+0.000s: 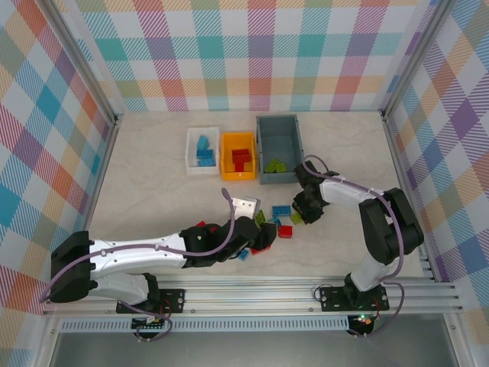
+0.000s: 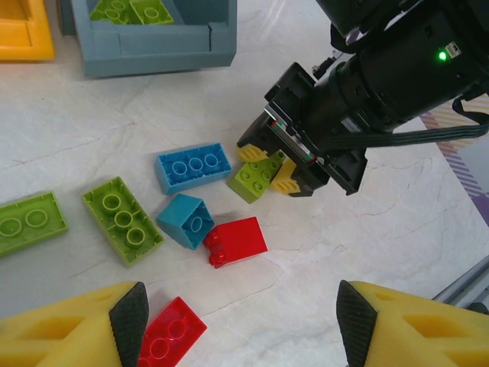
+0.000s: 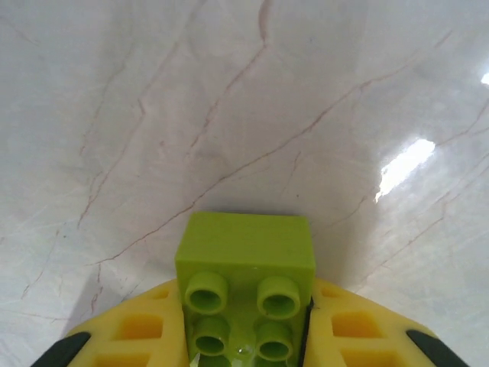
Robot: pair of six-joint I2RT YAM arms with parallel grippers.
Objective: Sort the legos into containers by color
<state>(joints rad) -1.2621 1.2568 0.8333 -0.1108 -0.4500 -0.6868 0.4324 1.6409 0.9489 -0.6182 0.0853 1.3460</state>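
Right jaws, angled down, pinch a lime lego (image 3: 244, 260); left jaws hover spread.

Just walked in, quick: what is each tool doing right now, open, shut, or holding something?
Left tool: open, holding nothing.
Right tool: closed on a green lego.

You had a pale, marble-patterned tabletop (image 1: 153, 153) with thin brownish veins, glossy enough to throw back a bright patch of light (image 3: 403, 164). Plaid cloth walls (image 1: 260, 53) in pastel teal, orange, purple and pink closed it in at the back and on both sides, held by aluminium posts (image 1: 82, 65). Ribbed metal rails (image 1: 260, 294) ran along the near edge.
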